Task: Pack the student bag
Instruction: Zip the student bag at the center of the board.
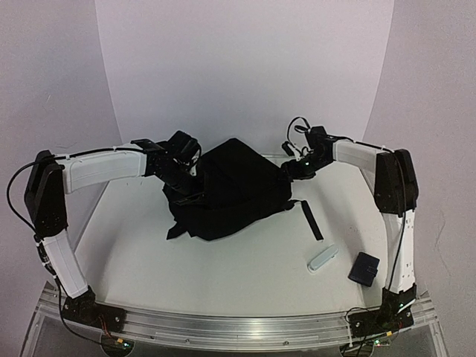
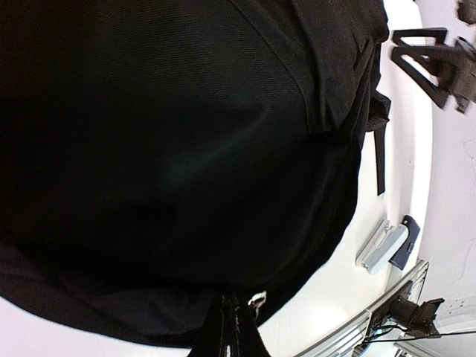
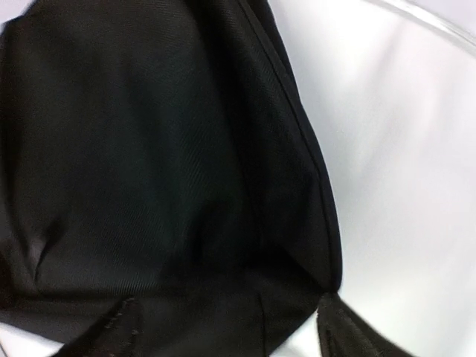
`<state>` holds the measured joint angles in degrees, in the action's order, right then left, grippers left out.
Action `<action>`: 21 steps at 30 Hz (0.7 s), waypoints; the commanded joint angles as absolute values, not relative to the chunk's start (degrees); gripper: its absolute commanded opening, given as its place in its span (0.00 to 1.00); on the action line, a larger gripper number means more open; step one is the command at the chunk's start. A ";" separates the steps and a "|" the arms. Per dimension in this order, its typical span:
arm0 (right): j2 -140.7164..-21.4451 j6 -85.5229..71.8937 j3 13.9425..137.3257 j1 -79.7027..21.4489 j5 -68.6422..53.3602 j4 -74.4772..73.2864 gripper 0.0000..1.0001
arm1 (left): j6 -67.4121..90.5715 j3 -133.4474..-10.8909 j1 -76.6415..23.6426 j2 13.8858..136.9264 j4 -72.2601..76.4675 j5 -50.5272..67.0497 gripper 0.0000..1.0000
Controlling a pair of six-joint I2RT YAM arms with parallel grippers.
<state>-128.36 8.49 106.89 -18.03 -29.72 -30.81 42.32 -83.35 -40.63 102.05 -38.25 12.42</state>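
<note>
Two pincers stand at the student bag (image 1: pixel 234 190), one on each flank, over the far part of the white table (image 1: pixel 223 275). Our left pincer (image 2: pixel 232 305) is closed tight; its fingertips meet on the hem of the bag, just beside a small metal pull (image 2: pixel 257 299). Our right pincer (image 3: pixel 227 316) is wide, with a corner of the black fabric between its fingers; we cannot tell if they touch it. Close beyond both pincers rises the curved backdrop (image 1: pixel 245 67). On their base side, white table surface runs as far as the metal rail (image 1: pixel 245 323) at the near edge. Toward the base from the right pincer a black strap (image 1: pixel 312 220) lies flat, then a white oblong case (image 1: pixel 323 259) and, near it, a dark-blue pouch (image 1: pixel 364 268). The bag sits in a heap and we cannot see inside it, nor inside the pouch.
</note>
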 commanded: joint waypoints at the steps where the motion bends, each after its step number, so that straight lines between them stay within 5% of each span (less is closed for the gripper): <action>1: -114.62 17.05 101.18 -20.14 -36.93 -25.95 0.83 | 44.71 -86.31 -39.28 103.68 -34.57 16.15 0.00; 13: -115.45 22.22 96.17 -42.34 -35.10 -19.89 0.70 | 47.42 -83.67 -37.04 102.38 -32.90 18.52 0.00; 21: -117.87 23.12 94.06 -44.49 -33.19 -19.57 0.55 | 48.65 -79.70 -36.24 98.71 -32.00 17.17 0.00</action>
